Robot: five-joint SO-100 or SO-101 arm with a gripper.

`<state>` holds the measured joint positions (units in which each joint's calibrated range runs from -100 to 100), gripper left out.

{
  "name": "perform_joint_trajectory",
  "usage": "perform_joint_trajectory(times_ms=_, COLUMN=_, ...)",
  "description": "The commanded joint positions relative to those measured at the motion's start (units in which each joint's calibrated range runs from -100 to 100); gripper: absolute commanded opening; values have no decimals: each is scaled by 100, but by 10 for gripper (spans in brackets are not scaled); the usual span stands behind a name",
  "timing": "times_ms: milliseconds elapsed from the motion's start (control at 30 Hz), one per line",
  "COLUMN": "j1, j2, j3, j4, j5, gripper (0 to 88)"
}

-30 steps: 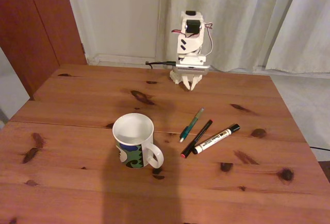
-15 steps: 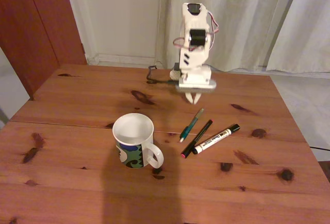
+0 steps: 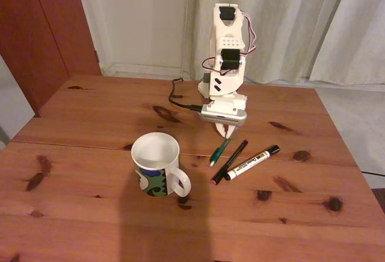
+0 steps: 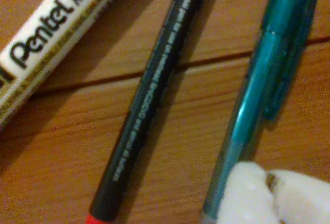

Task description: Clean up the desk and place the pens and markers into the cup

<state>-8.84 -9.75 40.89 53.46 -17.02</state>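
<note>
On the pine desk (image 3: 84, 123), a white cup (image 3: 155, 164) with a blue-and-green band stands upright, handle toward the front right. To its right lie a teal-green pen (image 3: 220, 149), a thin black pen (image 3: 230, 161) with red ends and a white marker (image 3: 252, 162) with a black cap, side by side. My white gripper (image 3: 225, 132) points down just above the teal pen's far end. In the wrist view, its fingertips (image 4: 268, 195) sit together at the bottom edge, shut with nothing visibly between them, overlapping the teal pen (image 4: 268, 69). The black pen (image 4: 149, 95) and marker (image 4: 56, 23) lie left of it.
A black cable (image 3: 179, 102) runs across the desk from the silver camera on the gripper toward the left and back. Curtains (image 3: 289, 27) and a wall stand behind the desk's far edge. Bare wood spreads left of and in front of the cup.
The arm has unfolded from its tucked pose at the back edge and swung forward and down, bringing the gripper from near the base to just over the teal pen's far end.
</note>
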Motion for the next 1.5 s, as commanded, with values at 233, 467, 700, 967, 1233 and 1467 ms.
perform_joint_trajectory(times_ms=233, j1=-198, j2=-23, j3=-284, j4=-112, j5=-231, gripper=12)
perform_joint_trajectory(times_ms=467, j1=-206, j2=-23, j3=-221, j4=-112, j5=-226, gripper=57)
perform_joint_trajectory(times_ms=700, j1=-214, j2=-23, j3=-212, j4=-95, j5=-220, gripper=158)
perform_joint_trajectory(times_ms=967, j1=-528, j2=-23, j3=113, j4=-95, j5=-220, gripper=158)
perform_joint_trajectory(times_ms=1233, j1=-495, j2=-23, j3=68, j4=-103, j5=-220, gripper=154)
perform_joint_trajectory(times_ms=1467, j1=-367, j2=-6, j3=311, j4=-645, j5=-220, gripper=157)
